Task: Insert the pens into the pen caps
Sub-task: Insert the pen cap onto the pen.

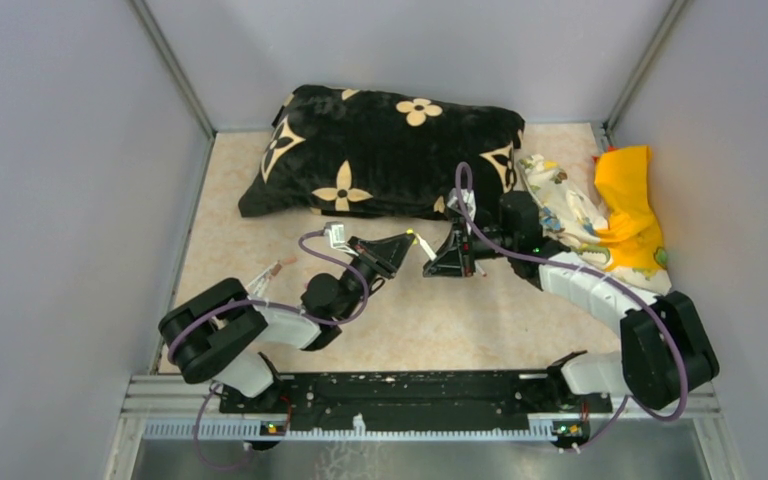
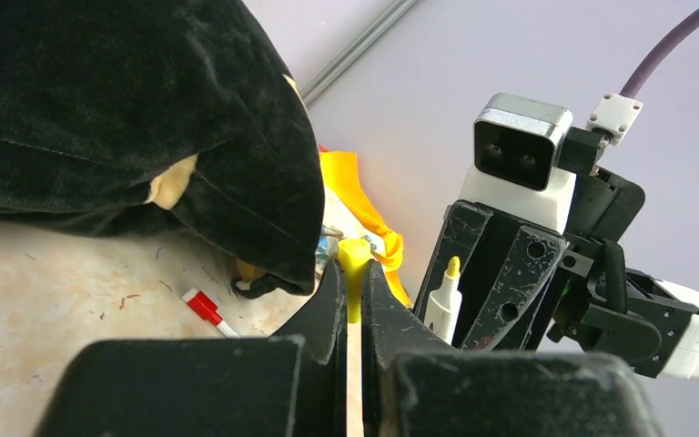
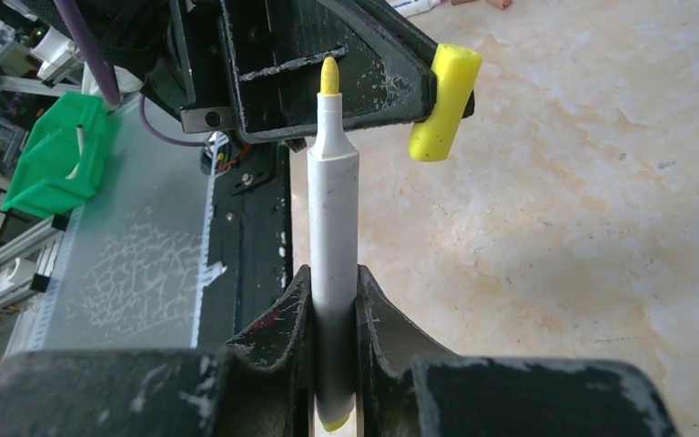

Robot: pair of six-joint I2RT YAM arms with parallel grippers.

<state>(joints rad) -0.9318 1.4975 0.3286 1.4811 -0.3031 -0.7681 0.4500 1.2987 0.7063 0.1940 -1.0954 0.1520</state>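
My left gripper (image 2: 353,273) is shut on a yellow pen cap (image 2: 354,262), which sticks out past its tips; the cap also shows in the right wrist view (image 3: 443,102). My right gripper (image 3: 332,282) is shut on a white pen with a yellow tip (image 3: 332,209), pointing at the left gripper. In the left wrist view the pen (image 2: 443,300) stands just right of the cap, a short gap apart. In the top view the two grippers, left (image 1: 412,238) and right (image 1: 432,262), meet mid-table. A red-capped pen (image 2: 207,311) lies on the table by the cushion.
A black cushion (image 1: 380,150) with cream flowers lies at the back. Patterned and orange cloth (image 1: 620,210) sits at the right wall. More pens lie at the left (image 1: 265,272). Grey walls enclose the table on three sides.
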